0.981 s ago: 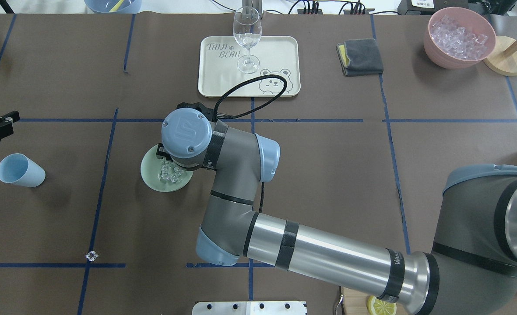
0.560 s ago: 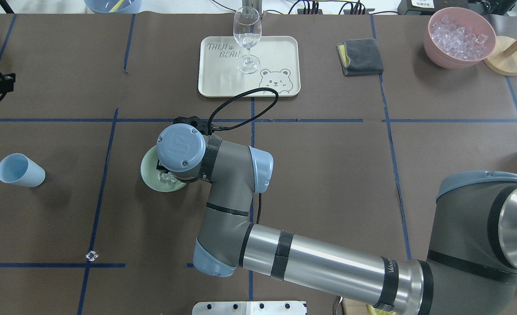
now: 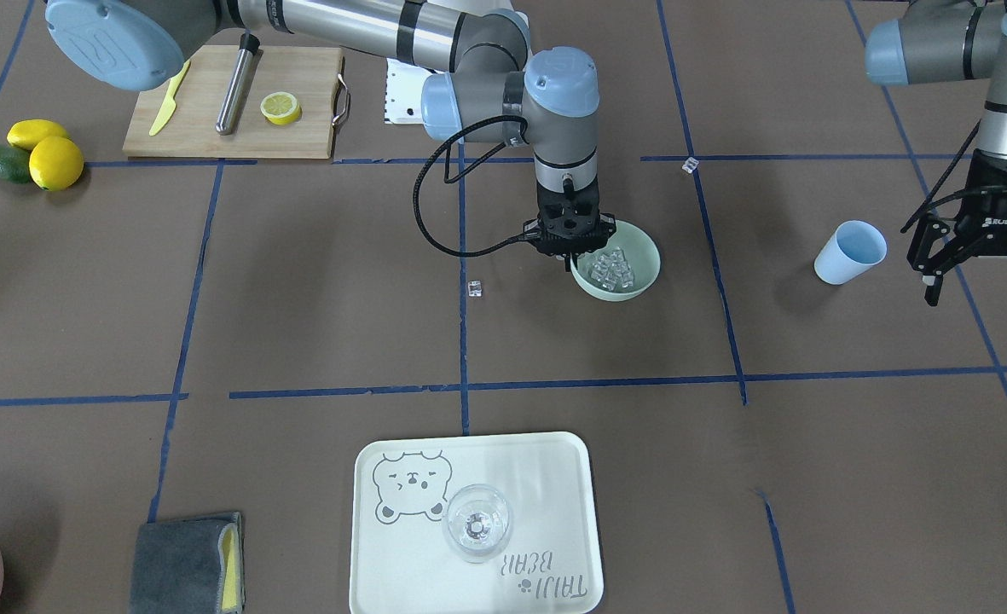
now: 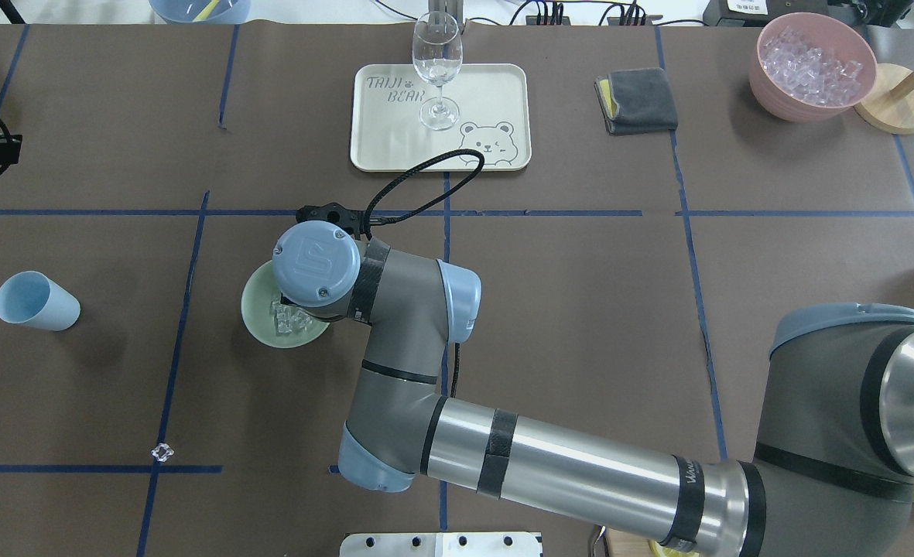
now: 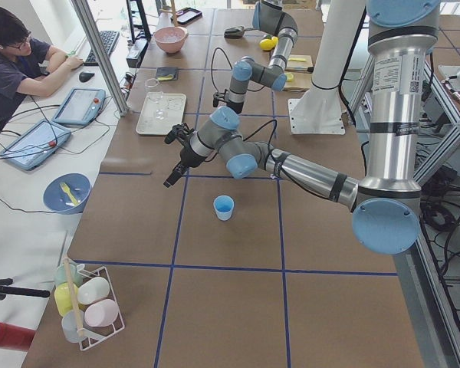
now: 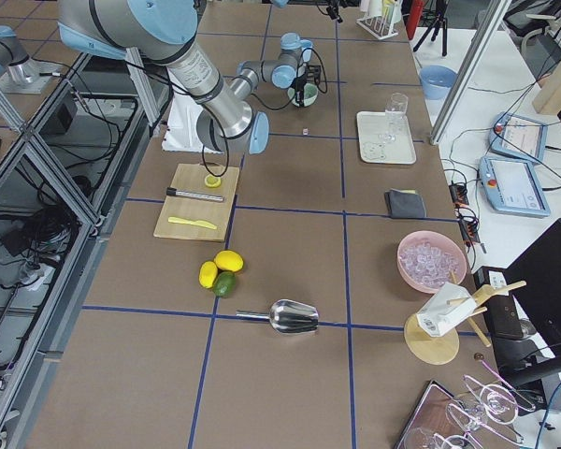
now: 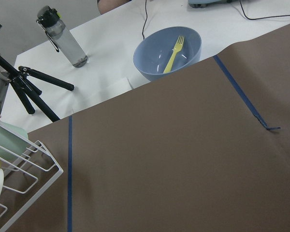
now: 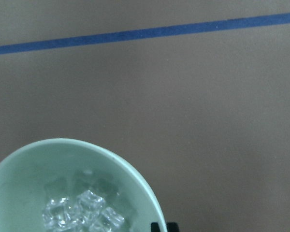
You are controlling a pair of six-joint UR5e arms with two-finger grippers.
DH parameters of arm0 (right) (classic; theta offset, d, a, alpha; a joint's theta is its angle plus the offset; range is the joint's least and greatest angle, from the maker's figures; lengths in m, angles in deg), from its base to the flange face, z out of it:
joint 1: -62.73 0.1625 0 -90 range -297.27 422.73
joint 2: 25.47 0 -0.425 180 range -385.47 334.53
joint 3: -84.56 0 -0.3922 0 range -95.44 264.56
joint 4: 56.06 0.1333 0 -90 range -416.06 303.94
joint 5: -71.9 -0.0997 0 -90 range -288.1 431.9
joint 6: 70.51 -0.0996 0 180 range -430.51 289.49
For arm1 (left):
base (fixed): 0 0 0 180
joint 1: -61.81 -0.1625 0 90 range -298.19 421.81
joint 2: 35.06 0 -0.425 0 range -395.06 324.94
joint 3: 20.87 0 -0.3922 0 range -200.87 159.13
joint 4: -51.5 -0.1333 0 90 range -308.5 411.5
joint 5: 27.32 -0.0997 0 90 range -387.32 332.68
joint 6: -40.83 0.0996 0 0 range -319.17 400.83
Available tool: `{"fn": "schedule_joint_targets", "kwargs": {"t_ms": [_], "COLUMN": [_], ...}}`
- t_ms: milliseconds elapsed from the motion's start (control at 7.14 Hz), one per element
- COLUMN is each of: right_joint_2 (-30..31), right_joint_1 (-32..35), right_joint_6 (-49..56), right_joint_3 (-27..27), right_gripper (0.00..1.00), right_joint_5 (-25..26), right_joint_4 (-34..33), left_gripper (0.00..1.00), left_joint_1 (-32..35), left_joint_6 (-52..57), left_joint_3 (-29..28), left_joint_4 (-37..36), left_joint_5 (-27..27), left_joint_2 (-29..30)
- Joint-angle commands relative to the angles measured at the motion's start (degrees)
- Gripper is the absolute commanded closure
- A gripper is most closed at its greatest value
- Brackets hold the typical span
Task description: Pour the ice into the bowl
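The pale mint-green bowl (image 3: pixel 639 281) sits upright on the brown table and holds the ice (image 3: pixel 610 266), a heap of clear cubes. My right gripper (image 3: pixel 573 253) points straight down at the bowl's rim and is shut on it. In the overhead view the wrist hides the gripper above the bowl (image 4: pixel 255 325). The right wrist view shows the bowl (image 8: pixel 29 169) with the ice (image 8: pixel 82 210) inside. My left gripper (image 3: pixel 983 286) is open and empty, hanging beside a light blue cup (image 3: pixel 848 250).
Single loose ice cubes lie on the table (image 3: pixel 474 289) (image 3: pixel 688 165). A cream tray (image 4: pixel 503 85) holds a clear stemmed glass (image 4: pixel 437 70). A pink tub of ice (image 4: pixel 811 66), a grey cloth (image 4: pixel 636 100) and a cutting board (image 3: pixel 298 128) lie farther off.
My right wrist has shifted left and toward the robot, and the bowl has slid slightly left with it. My left gripper has moved farther from the blue cup.
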Motion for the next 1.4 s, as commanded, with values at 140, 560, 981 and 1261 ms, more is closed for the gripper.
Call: {"fn": "schedule_joint_targets", "kwargs": {"t_ms": [140,560,981,1261], "right_joint_2": [2.2,21.8,34.1,44.4], "right_joint_1": [4.2,9.0,22.3,29.4], "right_joint_6": [0.0,1.0,12.2,25.3], "right_joint_3": [9.2,39.4,46.8,47.8], "right_gripper": [1.0,1.0,1.0,1.0], "right_joint_5": [-6.6,-8.8,-21.7,-26.6], "right_joint_4": [-1.4,-10.5,-11.1,-10.4], "left_gripper": [0.0,0.0,0.0,0.0], "left_joint_1": [4.0,11.2,18.9,19.9], "left_joint_6": [0.2,12.1,30.5,30.6], "left_joint_3": [-2.2,-3.6,-4.5,-5.1], "left_joint_4": [-0.2,-5.4,-20.9,-26.6], "left_joint_5": [11.1,21.0,21.7,28.1], "left_joint_2": [-0.5,-2.1,-0.5,0.3]}}
